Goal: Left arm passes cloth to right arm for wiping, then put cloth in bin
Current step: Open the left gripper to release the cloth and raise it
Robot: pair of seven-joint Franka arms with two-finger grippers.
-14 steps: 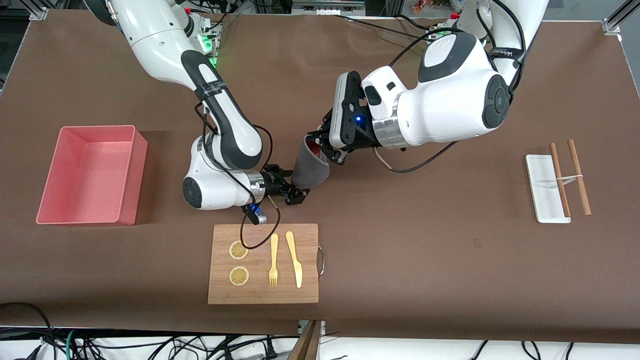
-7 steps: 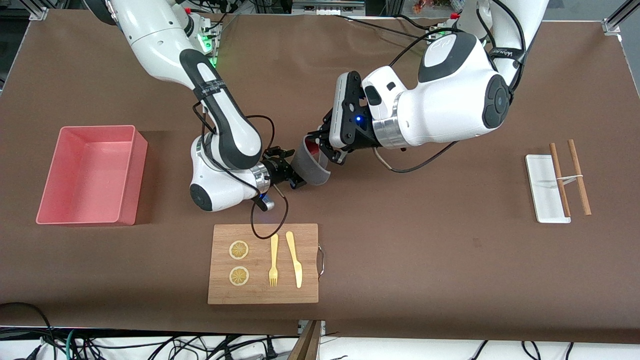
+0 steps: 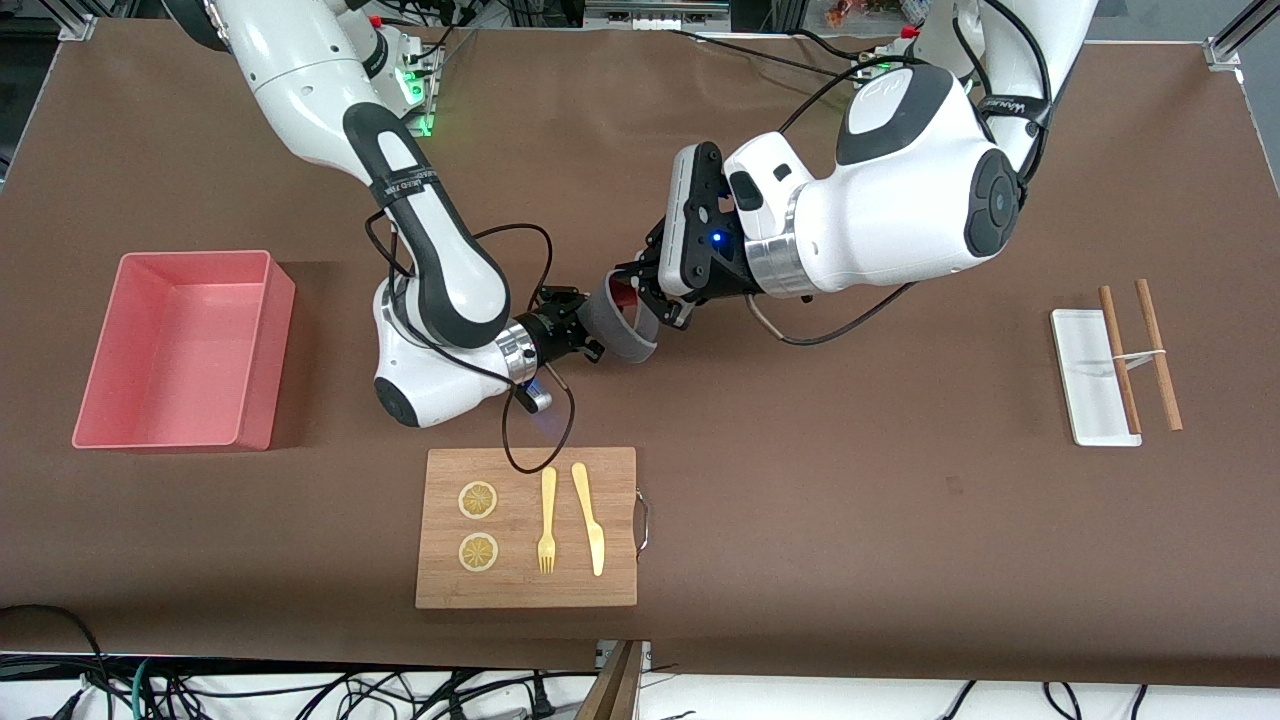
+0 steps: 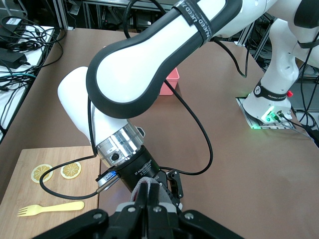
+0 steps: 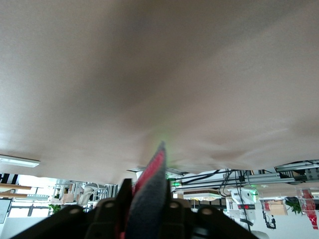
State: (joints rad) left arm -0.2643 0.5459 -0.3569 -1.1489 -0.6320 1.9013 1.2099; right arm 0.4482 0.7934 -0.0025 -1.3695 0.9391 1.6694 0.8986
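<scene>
The cloth (image 3: 615,328) hangs in the air between the two grippers, grey face outward with a sliver of red at its top edge. The left gripper (image 3: 652,300) pinches its upper end, fingers closed on the fabric. A second ago the right gripper (image 3: 580,340) was already at the cloth's free end with its fingers spread; it has since drawn its fingers in around the cloth. In the right wrist view the grey and red fabric stands between the dark fingers (image 5: 117,209), so the right gripper appears clamped on the cloth too. My reading is that the handover is at the shared-grip point, and the left gripper's release is the step that remains before wiping.

Below both grippers lies the brown table cover (image 3: 850,500). Under and toward the camera from the right gripper is the wooden cutting board (image 3: 610,580), carrying two lemon slices (image 3: 478,500), a fork (image 3: 547,520) and a knife (image 3: 588,518). The bin (image 3: 255,400) stands well apart from the right gripper, toward the right arm's end. A white tray (image 3: 1085,380) with chopsticks (image 3: 1158,355) lies well apart from the left gripper, at the left arm's end.
</scene>
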